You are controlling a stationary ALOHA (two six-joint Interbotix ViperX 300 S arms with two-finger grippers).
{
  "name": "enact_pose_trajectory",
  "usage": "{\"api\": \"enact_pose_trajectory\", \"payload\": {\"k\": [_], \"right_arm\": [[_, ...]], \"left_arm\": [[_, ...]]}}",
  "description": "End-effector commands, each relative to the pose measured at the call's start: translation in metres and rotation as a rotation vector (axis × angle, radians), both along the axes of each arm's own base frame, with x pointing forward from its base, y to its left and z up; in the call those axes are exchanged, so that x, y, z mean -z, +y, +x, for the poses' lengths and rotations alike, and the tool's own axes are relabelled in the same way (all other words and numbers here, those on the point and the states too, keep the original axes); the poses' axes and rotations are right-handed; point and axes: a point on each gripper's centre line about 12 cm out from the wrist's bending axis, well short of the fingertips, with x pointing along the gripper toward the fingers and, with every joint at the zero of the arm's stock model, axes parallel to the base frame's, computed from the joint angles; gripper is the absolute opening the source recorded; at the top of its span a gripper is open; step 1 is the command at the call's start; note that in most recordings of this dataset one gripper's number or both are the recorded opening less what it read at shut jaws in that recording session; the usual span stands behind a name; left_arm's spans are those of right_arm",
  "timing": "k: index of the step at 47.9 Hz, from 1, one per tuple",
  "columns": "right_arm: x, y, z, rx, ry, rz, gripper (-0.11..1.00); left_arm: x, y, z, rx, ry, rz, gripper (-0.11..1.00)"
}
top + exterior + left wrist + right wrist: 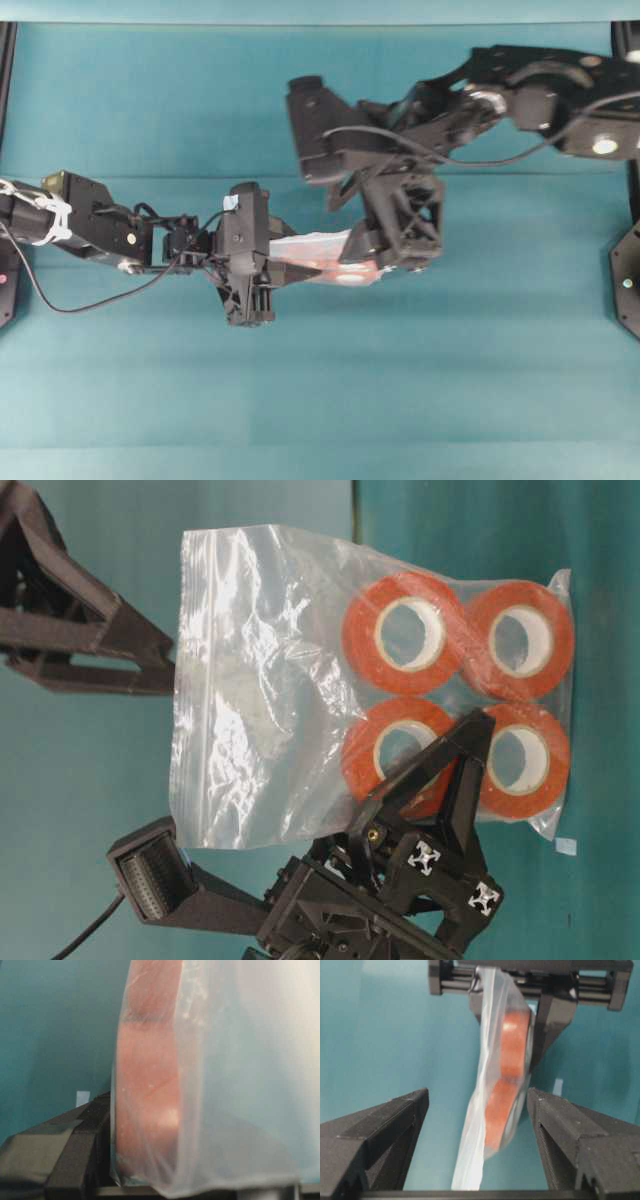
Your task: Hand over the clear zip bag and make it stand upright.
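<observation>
Bag (300, 680) hangs in the air above the counter (120, 100), held between the two arms, with its four orange rolls (455, 695) bunched at one short end and the empty, crinkled plastic and zip strip at the other. Left claw (532, 990) is clamped on the bag at the roll end, fingers pressed against both faces, which is what keeps the bag off the counter. Right claw (477, 1110) stands with its jaws wide apart on either side of the bag, touching neither face, so the weight appears to rest on the left claw alone; judging by that, the handover looks done and standing the bag up is not yet done. Seen from overhead, the bag's short side runs roughly level from the left claw towards the right claw, so it is on edge, not flat. Setting the heavy roll end down should help it stand.
</observation>
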Motion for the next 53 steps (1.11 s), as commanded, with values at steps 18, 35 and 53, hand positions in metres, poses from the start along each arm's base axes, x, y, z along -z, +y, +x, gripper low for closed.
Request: {"api": "enact_pose_trajectory", "payload": {"k": [18, 35, 53], "right_arm": [[-0.028, -0.002, -0.045, 0.095, -0.213, -0.044, 0.87], [-0.035, -0.005, -0.075, 0.180, -0.389, -0.082, 0.87], [-0.034, 0.000, -0.099, 0.227, -0.422, -0.043, 0.86]], "left_arm": [[-0.005, -0.001, 0.003, 0.000, -0.019, -0.004, 0.24], [-0.005, -0.001, 0.003, -0.002, -0.020, -0.008, 0.24], [-0.006, -0.001, 0.003, -0.004, -0.020, -0.012, 0.24]]}}
